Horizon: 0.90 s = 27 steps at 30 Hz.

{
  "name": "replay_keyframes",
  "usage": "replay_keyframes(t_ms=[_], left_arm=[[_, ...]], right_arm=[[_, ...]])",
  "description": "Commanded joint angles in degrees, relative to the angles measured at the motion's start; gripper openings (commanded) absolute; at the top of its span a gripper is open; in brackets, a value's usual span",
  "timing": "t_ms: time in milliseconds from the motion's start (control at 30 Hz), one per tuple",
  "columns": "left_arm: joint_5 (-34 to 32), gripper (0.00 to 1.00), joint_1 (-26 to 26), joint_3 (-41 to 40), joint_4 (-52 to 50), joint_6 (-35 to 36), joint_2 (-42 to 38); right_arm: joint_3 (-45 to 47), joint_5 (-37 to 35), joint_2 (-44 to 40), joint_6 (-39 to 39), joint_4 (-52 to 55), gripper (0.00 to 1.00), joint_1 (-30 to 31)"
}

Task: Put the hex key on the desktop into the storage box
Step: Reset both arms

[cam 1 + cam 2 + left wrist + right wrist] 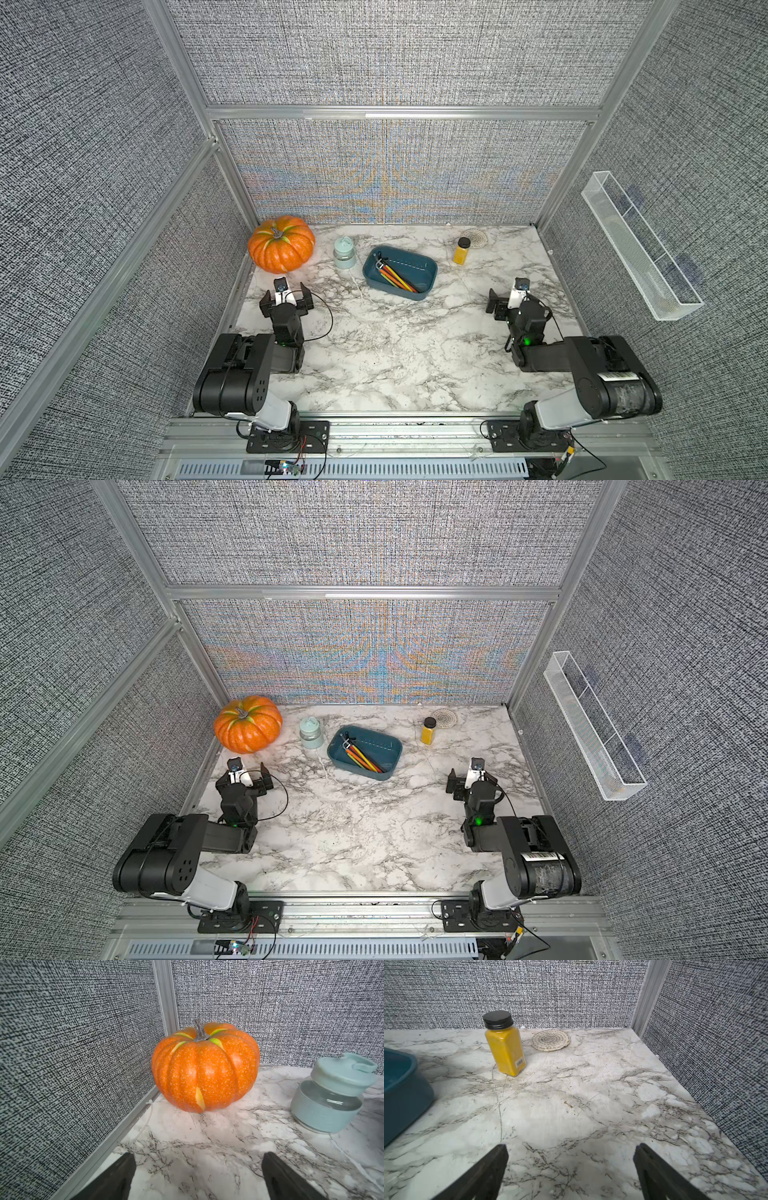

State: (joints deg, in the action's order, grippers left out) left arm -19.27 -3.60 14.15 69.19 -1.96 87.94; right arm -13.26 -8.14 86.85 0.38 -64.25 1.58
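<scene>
The dark teal storage box [417, 266] [382, 746] stands at the back middle of the marble desktop [395, 353]; its corner shows in the right wrist view [402, 1084]. Inside it lies a bundle of coloured hex keys [398, 279] [363, 759] on a black holder. I see no hex key on the bare desktop. My left gripper [286, 296] [198, 1155] is open and empty, in front of the pumpkin. Right of the box, my right gripper [513, 300] [571, 1146] is also open, with only marble between its fingers.
An orange pumpkin [281, 249] [205, 1072] fills the back left corner, with a pale blue jar [344, 252] [332, 1095] beside it. A yellow spice bottle [461, 251] [505, 1047] and woven coaster [477, 237] stand back right. A white mesh tray [640, 245] hangs on the right wall.
</scene>
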Motion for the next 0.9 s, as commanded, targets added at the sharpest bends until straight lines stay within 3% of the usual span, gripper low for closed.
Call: replay_keyframes(t_ms=[0,867], left_arm=[[0.9,1.0,0.19,0.35,1.78,-0.42,-0.05],[0.99,1.0,0.17,0.35,1.56,-0.42,-0.16]], right_arm=[[0.64,1.56,0.09,-0.84,-7.54,0.99,0.13],[0.43,1.73,0.04,-0.82,-6.77,0.99,0.0]])
